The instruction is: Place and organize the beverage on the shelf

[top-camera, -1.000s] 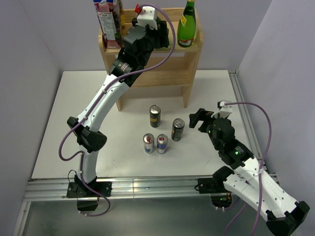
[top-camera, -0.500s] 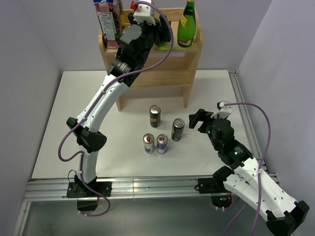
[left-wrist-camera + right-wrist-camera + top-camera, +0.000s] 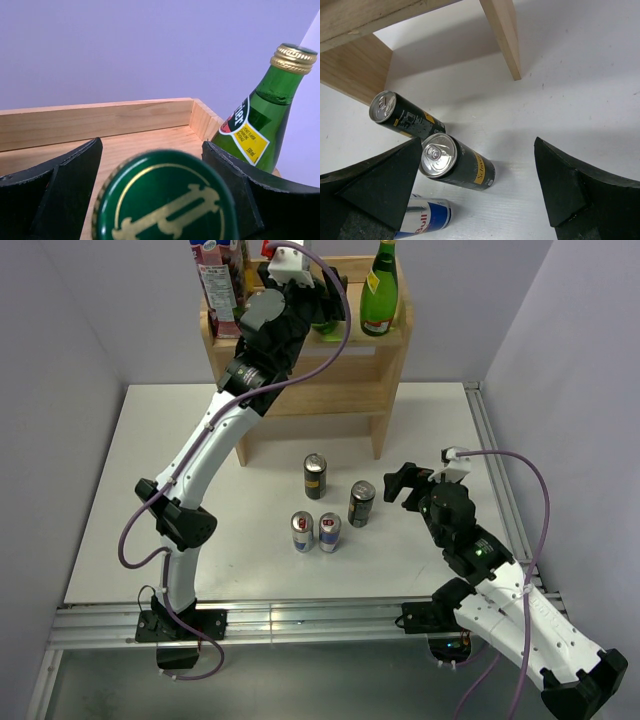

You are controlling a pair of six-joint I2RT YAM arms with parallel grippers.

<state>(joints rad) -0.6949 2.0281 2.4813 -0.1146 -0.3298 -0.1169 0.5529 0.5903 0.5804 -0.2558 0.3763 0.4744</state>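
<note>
Risks clipping the standing green glass bottle [image 3: 255,120] at the right end of the shelf [image 3: 300,390] top tier, near the capped bottle [image 3: 165,200] now held there; likely to knock glass against glass with any sideways swing or hasty pull-back, and a long drop to the counter [image 3: 200,490] from that height. Risks also leaving the capped bottle tilted if let go before standing flat on the wood; cannot tell whether seated, with the base hidden under the cap. Less danger toward the juice carton [image 3: 222,285], well apart at the left end of the same tier. Reaching high and far with the left arm, stretched from the base up across the shelf front, wrist bent down over the top tier, left gripper [image 3: 151,145] clamped either side of the green-and-gold cap. Holding the right arm low and folded over the counter, right gripper [image 3: 403,480] spread wide around nothing, just beside the nearer dark can [image 3: 361,503]. Still to shelve, judging by the layout: that can, the farther dark can [image 3: 315,476] and the Red Bull cans [image 3: 302,532], all upright on the counter in front of the shelf.
</note>
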